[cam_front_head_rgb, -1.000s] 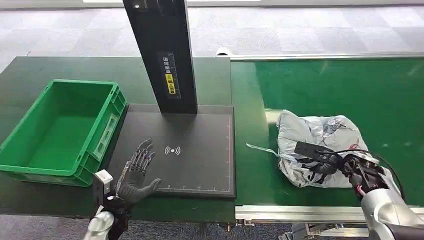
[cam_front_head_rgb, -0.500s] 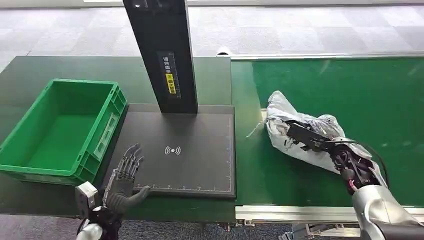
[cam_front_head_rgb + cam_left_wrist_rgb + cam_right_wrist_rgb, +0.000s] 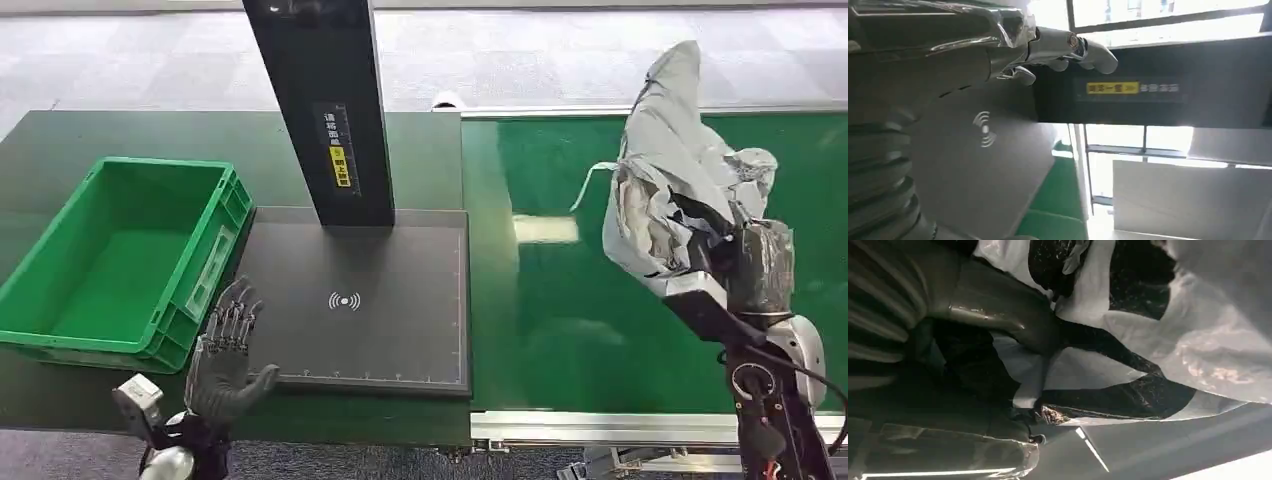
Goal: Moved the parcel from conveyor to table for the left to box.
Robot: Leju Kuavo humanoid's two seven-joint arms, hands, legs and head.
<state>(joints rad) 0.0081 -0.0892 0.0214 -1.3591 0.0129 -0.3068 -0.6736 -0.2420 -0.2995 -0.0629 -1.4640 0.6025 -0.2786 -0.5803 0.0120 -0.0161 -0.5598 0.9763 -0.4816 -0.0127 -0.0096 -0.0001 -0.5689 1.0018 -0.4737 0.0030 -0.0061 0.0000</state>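
A crumpled silver-grey plastic parcel [image 3: 672, 170] hangs in the air above the green conveyor belt [image 3: 560, 300], at the right. My right hand [image 3: 745, 262] grips its lower part from below; the right wrist view shows the hand [image 3: 978, 315] close against the parcel's foil [image 3: 1208, 355]. My left hand [image 3: 225, 352] is open with fingers spread, low at the front left corner of the black scanner pad [image 3: 380, 270]. The left wrist view shows its fingers [image 3: 1063, 47] over the pad [image 3: 983, 165].
An empty green crate [image 3: 120, 255] stands on the dark table at the left. A black scanner column [image 3: 325, 110] rises from the back of the pad. The conveyor's metal rail [image 3: 600, 425] runs along the front edge.
My right hand has lifted the parcel off the belt and raised it high at the right. My left hand has drawn back toward the table's front left.
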